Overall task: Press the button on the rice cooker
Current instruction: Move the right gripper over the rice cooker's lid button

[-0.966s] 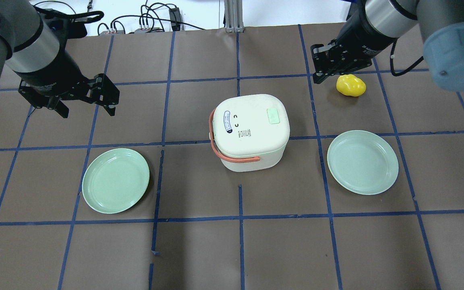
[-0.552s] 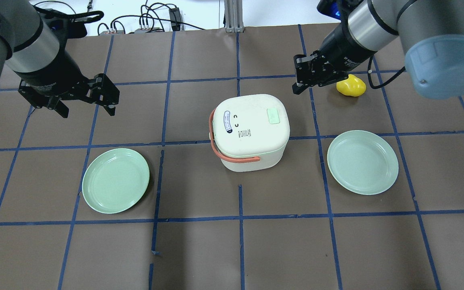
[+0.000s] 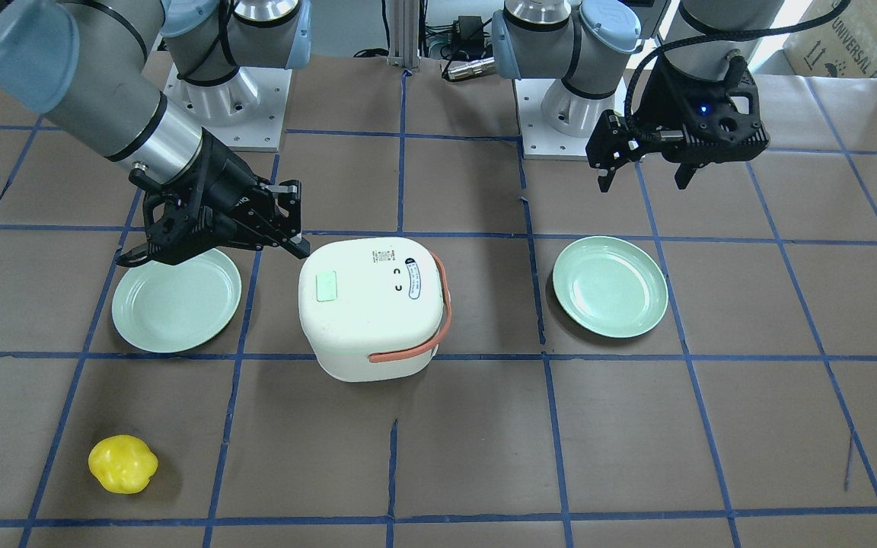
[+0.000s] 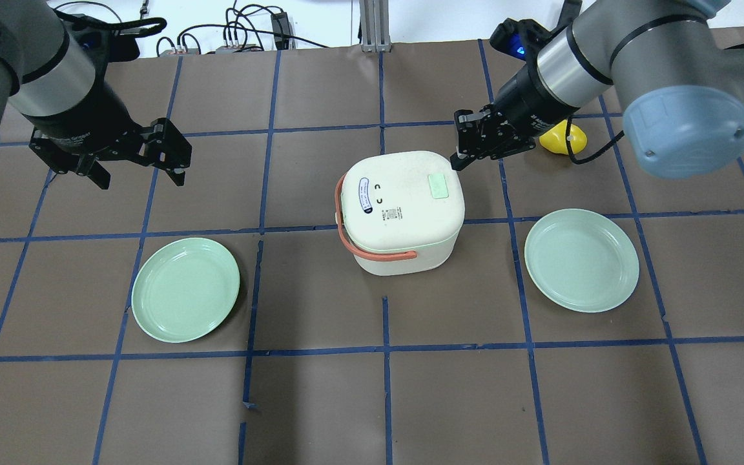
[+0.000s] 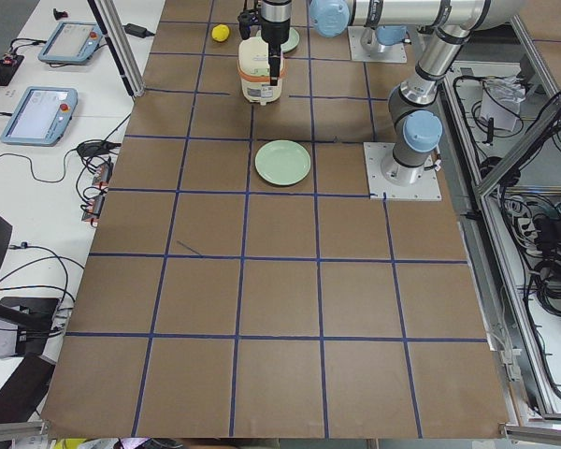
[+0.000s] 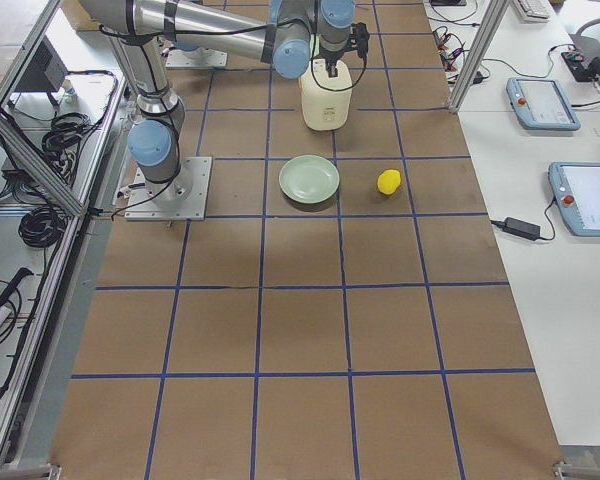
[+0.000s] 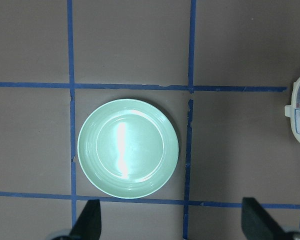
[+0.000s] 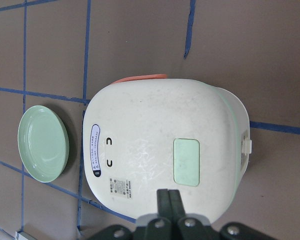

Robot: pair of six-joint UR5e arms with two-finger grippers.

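Observation:
The white rice cooker (image 4: 398, 213) with an orange handle stands at the table's middle. Its pale green button (image 4: 438, 186) is on the lid, toward the right side. My right gripper (image 4: 459, 160) is shut and empty, just off the cooker's far right corner, above the lid's height. In the right wrist view its closed fingertips (image 8: 168, 197) sit just short of the button (image 8: 186, 162). In the front-facing view this gripper (image 3: 298, 240) hovers beside the cooker (image 3: 370, 304). My left gripper (image 4: 141, 177) is open and empty at the far left, well away from the cooker.
A green plate (image 4: 186, 289) lies left of the cooker and another (image 4: 582, 259) lies right of it. A yellow toy fruit (image 4: 562, 139) lies behind my right arm. The left wrist view shows the left plate (image 7: 128, 148) below the open fingers (image 7: 87, 220).
My right arm has swung from beside the yellow fruit toward the cooker, and its shut gripper now sits at the lid's far right corner. The left arm has not moved.

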